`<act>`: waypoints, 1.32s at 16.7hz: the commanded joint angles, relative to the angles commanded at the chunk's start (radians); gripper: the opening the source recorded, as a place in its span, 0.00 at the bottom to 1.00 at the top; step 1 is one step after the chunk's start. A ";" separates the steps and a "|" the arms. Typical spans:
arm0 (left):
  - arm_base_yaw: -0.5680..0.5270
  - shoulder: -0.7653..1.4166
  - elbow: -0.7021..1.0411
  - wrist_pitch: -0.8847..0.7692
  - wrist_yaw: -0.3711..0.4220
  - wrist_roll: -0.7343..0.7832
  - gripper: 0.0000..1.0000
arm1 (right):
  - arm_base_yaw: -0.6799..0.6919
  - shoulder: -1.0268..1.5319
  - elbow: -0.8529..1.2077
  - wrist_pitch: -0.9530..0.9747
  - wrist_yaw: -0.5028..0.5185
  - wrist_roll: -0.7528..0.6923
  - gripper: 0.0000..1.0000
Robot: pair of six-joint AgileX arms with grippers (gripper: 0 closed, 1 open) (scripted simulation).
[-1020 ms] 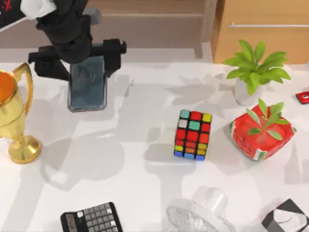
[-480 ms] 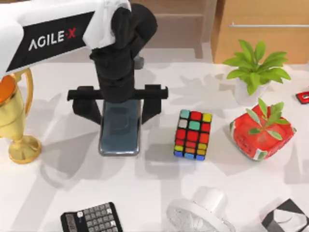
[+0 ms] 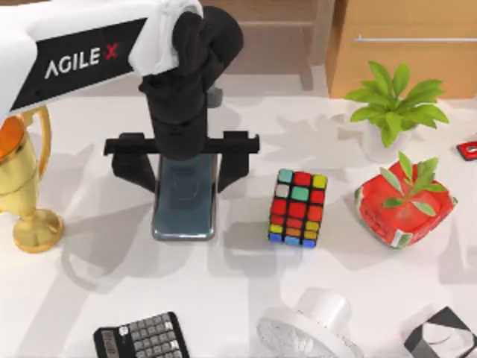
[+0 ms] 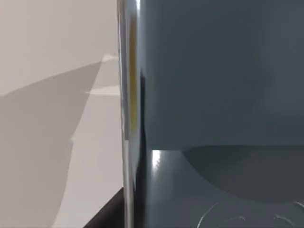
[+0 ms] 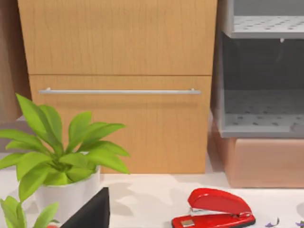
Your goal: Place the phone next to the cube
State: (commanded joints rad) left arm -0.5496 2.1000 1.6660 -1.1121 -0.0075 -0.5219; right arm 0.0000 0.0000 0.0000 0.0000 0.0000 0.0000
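Observation:
The phone (image 3: 184, 203), a dark blue-grey slab with a silver rim, lies lengthwise just left of the cube (image 3: 298, 207), with a narrow strip of table between them. My left gripper (image 3: 184, 160) hangs over the phone's far end, its black fingers (image 3: 136, 165) pressed against the two long sides, shut on it. In the left wrist view the phone's glass face (image 4: 218, 95) and silver rim (image 4: 126, 118) appear very close. A dark part of my right gripper (image 5: 90, 211) shows low in the right wrist view, which faces the back right of the table.
A gold trophy (image 3: 22, 179) stands at the left edge. A black calculator (image 3: 140, 337) and a white fan (image 3: 313, 328) sit at the front. A red leafy box (image 3: 405, 203), potted plant (image 3: 391, 112), red stapler (image 5: 213, 209) and black-and-white box (image 3: 441, 335) are on the right.
Over the second, my left gripper carried the phone from the back left rightward and forward to beside the cube. In the last half second it barely moved.

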 joint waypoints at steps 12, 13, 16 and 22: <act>-0.056 -0.063 0.060 0.051 -0.119 -0.010 0.00 | 0.000 0.000 0.000 0.000 0.000 0.000 1.00; -0.061 -0.069 0.067 0.056 -0.128 -0.011 0.00 | 0.000 0.000 0.000 0.000 0.000 0.000 1.00; -0.071 -0.085 0.078 0.071 -0.151 -0.014 0.00 | 0.000 0.000 0.000 0.000 0.000 0.000 1.00; -0.082 -0.096 0.070 0.098 -0.163 -0.022 0.00 | 0.000 0.000 0.000 0.000 0.000 0.000 1.00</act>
State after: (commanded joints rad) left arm -0.6321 2.0044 1.7363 -1.0143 -0.1702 -0.5442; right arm 0.0000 0.0000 0.0000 0.0000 0.0000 0.0000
